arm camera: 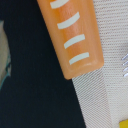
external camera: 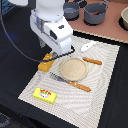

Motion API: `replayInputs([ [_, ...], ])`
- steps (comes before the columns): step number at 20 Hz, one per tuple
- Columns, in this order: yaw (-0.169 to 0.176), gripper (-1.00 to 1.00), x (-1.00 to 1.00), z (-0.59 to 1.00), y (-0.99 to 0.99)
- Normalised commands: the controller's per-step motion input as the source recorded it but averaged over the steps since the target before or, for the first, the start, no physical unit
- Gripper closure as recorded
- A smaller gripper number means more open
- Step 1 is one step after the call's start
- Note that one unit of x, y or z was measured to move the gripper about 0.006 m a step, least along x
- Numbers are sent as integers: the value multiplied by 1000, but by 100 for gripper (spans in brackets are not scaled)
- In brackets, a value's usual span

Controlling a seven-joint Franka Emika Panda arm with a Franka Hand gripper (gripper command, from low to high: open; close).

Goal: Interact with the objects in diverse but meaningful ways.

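hand (external camera: 50, 56) | opening cannot be told | above orange bread loaf (arm camera: 72, 35)

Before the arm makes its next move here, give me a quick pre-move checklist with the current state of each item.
1. Orange bread loaf under the wrist camera: ok, it is in the upper middle of the wrist view.
2. Loaf position: ok, lying across the placemat edge, partly on the dark table.
3. Gripper open or shut: cannot tell.
4. Contact with the loaf: cannot tell.
5. Tan plate clear of the loaf: ok, apart.
6. Yellow block out of the way: ok, near the mat's corner.
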Motion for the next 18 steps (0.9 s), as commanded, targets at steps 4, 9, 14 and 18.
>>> replayInputs([
  [4, 132, -100, -197, -129, -146],
  [9, 122, -100, -294, -394, -116],
  [14, 111, -100, -347, -448, -135],
  [18, 96, -100, -371, -459, -162],
])
